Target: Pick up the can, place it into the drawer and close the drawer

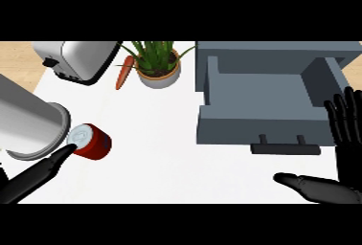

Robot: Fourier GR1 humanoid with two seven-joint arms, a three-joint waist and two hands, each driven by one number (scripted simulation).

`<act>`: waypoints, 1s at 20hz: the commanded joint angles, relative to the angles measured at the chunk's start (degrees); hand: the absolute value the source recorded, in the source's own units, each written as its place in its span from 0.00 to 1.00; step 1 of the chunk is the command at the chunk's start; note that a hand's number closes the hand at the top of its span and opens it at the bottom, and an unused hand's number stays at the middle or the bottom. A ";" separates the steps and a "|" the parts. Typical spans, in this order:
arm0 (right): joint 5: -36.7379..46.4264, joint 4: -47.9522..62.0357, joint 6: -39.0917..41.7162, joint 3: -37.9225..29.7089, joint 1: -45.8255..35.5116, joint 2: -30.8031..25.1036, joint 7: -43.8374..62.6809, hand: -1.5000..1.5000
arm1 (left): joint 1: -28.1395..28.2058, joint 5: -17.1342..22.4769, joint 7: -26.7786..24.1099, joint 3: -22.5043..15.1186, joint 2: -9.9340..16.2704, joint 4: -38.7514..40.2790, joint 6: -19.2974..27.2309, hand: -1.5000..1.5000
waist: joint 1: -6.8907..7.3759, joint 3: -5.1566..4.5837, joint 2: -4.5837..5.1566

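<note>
Item: red can, silver-topped, upright on the white counter at the left, just beside the large grey cylinder. Not yet lifted.

Item: left hand, entering from the lower left. A dark finger touched the can's near rim; no curl round the can was visible, and the fingers seen lay straight, holding nothing (the rest of the hand was hidden at the frame's edge).

Item: right hand, at the right edge, open, fingers straight and pointing up, thumb spread low; resting beside the drawer, holding nothing.

Item: grey drawer, pulled open, its cavity bare as far as could be seen, dark handle on the front panel facing the robot. Well apart from the can.

Item: toaster, carrot, potted plant, along the far edge; not concerned.

Step in hand, as judged: taking hold of the can. To do it well, the hand would need to come round the can's side with thumb opposite fingers, rather than pressing at the rim, since an upright can seemed likely to slide or tip away when pushed. A grasp across the body, then a lift clear of the counter before crossing rightward over the drawer's front wall, appeared soundest.
</note>
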 commanded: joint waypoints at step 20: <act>-1.65 -1.47 2.32 -3.45 3.23 0.12 1.21 0.00 | 0.21 -10.87 8.93 -14.95 -0.44 10.07 24.04 0.00 | -1.02 -0.09 -0.06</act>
